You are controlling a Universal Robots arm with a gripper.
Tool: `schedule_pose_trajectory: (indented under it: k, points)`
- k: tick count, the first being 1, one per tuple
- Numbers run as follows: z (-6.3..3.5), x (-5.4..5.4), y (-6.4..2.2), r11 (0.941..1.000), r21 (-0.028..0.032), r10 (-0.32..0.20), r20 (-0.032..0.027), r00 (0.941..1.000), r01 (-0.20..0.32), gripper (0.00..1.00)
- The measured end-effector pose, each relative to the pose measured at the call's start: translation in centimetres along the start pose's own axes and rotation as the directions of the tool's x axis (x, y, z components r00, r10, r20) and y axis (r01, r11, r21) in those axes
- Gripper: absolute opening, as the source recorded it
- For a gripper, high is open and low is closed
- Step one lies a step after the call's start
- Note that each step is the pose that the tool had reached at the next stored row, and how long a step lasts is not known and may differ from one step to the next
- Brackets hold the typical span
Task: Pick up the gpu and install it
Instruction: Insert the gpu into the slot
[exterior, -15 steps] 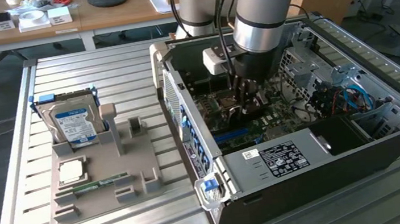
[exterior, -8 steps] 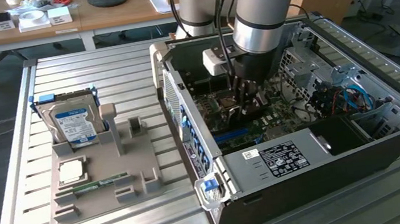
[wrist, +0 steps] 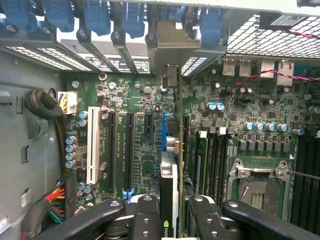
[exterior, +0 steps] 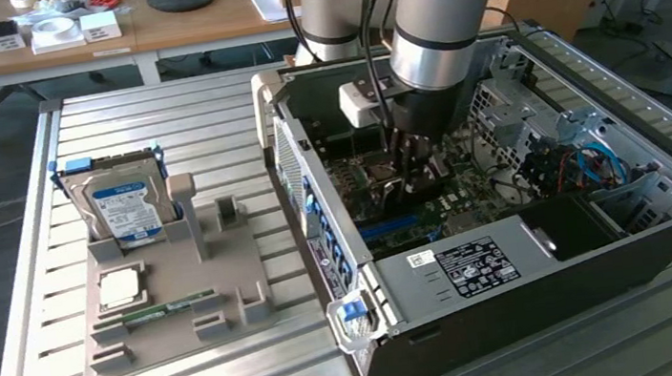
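1. Black fingers (wrist: 146,216) are clenched on the gpu (wrist: 169,175), one on each face. I see the card edge-on and upright, running from the gripper (wrist: 170,212) toward the rear wall of the case (exterior: 650,236).
2. Gpu position: inside the open case, over the motherboard (wrist: 135,95), lying along the blue slot (wrist: 163,131). Its pale end bracket (wrist: 172,45) is at the rear slot openings. I cannot tell whether the edge connector touches the slot or hangs just above it.
3. Step in hand, as I read it: seating the card. The board wants to be upright and parallel to the slot. A lean toward the memory sticks (wrist: 202,160) just beside it would likely bind the connector.
4. Bracket: it should run flat against the rear wall. Catching on a grille edge would cock the whole card.
5. Pressure: straight down, slow and even. My grip sits near one end, so I judge the bracket end may seat late.
6. Exterior view: the arm reaches steeply into the case on the table (exterior: 147,115). The tray (exterior: 163,349) with the hard drive (exterior: 119,200) is well apart and no concern.
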State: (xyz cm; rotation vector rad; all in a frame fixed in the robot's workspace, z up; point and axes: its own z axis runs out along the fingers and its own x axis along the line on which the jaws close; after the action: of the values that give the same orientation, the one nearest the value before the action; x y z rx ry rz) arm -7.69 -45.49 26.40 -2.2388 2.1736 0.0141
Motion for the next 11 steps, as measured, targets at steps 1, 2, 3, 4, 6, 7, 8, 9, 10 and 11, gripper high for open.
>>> schedule_pose_trajectory:
  k: [1, 2, 3, 4, 6, 7, 8, 9, 10, 11]
  points:
    - [0.0, 0.01, 0.01, 1.0, 0.0001, 0.001, -0.0005, 1.0, -0.001, 0.27]
    - [0.0, 0.01, 0.02, 1.0, 0.0, 0.001, -0.0011, 1.0, -0.001, 0.27]
    - [0.01, 0.01, 0.03, 1.0, 0.0, 0.002, -0.0013, 1.0, -0.002, 0.27]
    - [0.01, 0.02, 0.04, 1.0, 0.0, 0.002, -0.0015, 1.0, -0.002, 0.27]
    - [0.02, 0.01, 0.08, 1.0, 0.0001, 0.002, -0.0014, 1.0, -0.002, 0.27]
    - [0.02, 0.01, 0.1, 1.0, 0.0001, 0.002, -0.0013, 1.0, -0.002, 0.27]
    - [0.03, 0.01, 0.12, 1.0, 0.0002, 0.002, -0.0012, 1.0, -0.002, 0.27]
    - [0.03, 0.0, 0.16, 1.0, 0.0002, 0.002, -0.0012, 1.0, -0.002, 0.27]
    - [0.03, 0.0, 0.19, 1.0, 0.0002, 0.002, -0.0012, 1.0, -0.002, 0.27]
    - [0.03, 0.01, 0.22, 1.0, 0.0001, 0.002, -0.0013, 1.0, -0.002, 0.27]
